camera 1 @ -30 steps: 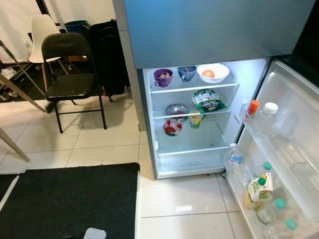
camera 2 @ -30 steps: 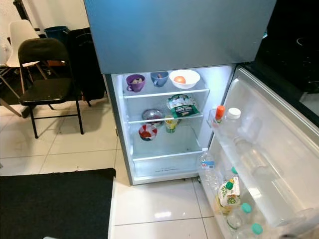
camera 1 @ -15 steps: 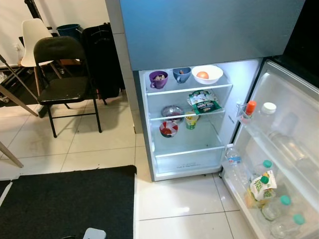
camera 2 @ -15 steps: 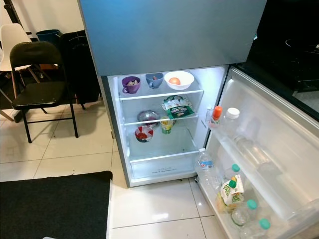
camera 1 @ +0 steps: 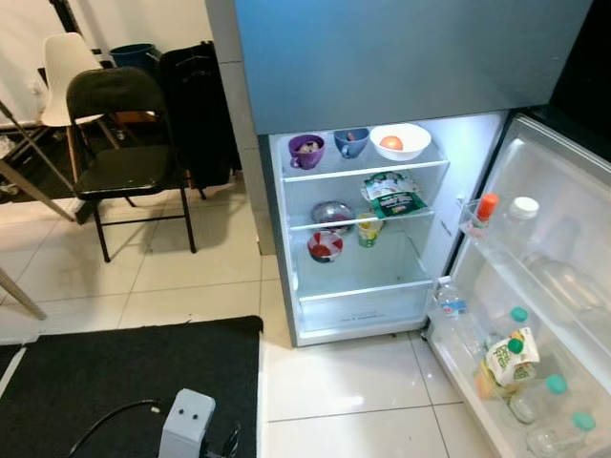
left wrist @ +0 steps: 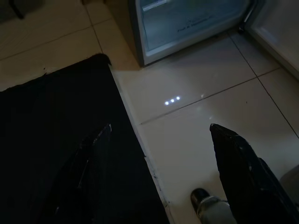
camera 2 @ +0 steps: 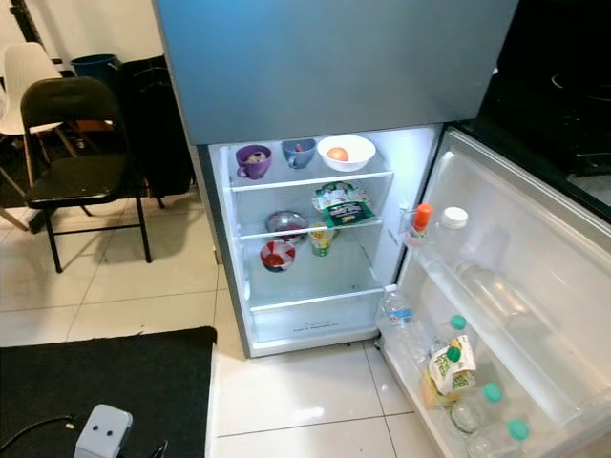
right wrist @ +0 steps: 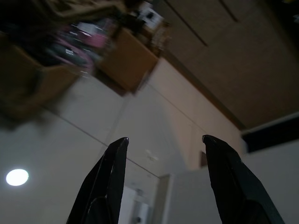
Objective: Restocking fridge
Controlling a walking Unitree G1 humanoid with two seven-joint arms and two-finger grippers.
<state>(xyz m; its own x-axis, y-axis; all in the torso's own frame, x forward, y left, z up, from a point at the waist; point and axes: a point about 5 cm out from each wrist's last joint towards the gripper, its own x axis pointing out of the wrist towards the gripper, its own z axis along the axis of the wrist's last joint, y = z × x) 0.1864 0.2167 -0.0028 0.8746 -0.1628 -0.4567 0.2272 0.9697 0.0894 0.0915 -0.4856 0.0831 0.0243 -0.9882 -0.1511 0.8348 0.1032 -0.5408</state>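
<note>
Both the left gripper (left wrist: 159, 140) and right gripper (right wrist: 161, 149) hung spread and empty, while the fridge (camera 1: 382, 239) door's bottles (camera 1: 458, 320) looked slippery, best grasped mid-body.

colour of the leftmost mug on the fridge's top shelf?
Purple. The mug shows best in the left eye view, beside a blue cup.

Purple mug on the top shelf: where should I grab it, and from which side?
Probably by the body, coming straight in from the open front of the fridge. The purple mug stands upright at the shelf's left end, its handle toward the left wall, with the blue mug close on its right. Fingers either side of the body look feasible; the handle side seems cramped.
</note>
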